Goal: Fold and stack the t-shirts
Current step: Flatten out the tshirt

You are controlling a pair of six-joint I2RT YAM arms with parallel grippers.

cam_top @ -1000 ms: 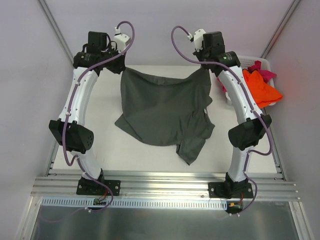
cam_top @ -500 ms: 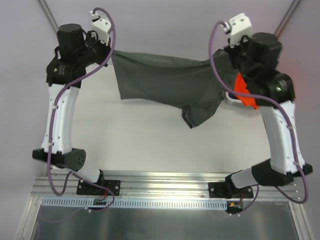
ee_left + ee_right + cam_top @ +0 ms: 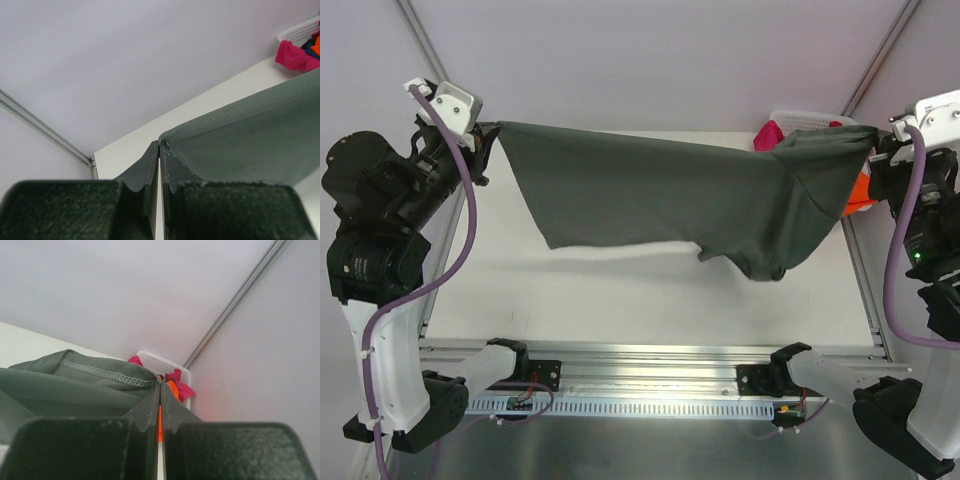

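Left end effector (image 3: 159, 150), jaws clamped together on a corner of the dark grey-olive t-shirt (image 3: 670, 200), holds it well away from the white laundry basket (image 3: 810, 116). Right end effector (image 3: 160, 390) pinches the opposite hem just in front of the basket. The shirt hangs stretched between them above the counter (image 3: 620, 300). A magenta-pink t-shirt (image 3: 767, 135) and an orange t-shirt (image 3: 858, 192) spill from the basket.

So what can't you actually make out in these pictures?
- The basket: top view, mostly hidden behind the grey shirt; left wrist view, cut off by the edge.
- Its contents: only pink, orange and dark blue scraps show; how many shirts, unclear.
- The table under the grey shirt: top view, hidden by the cloth.
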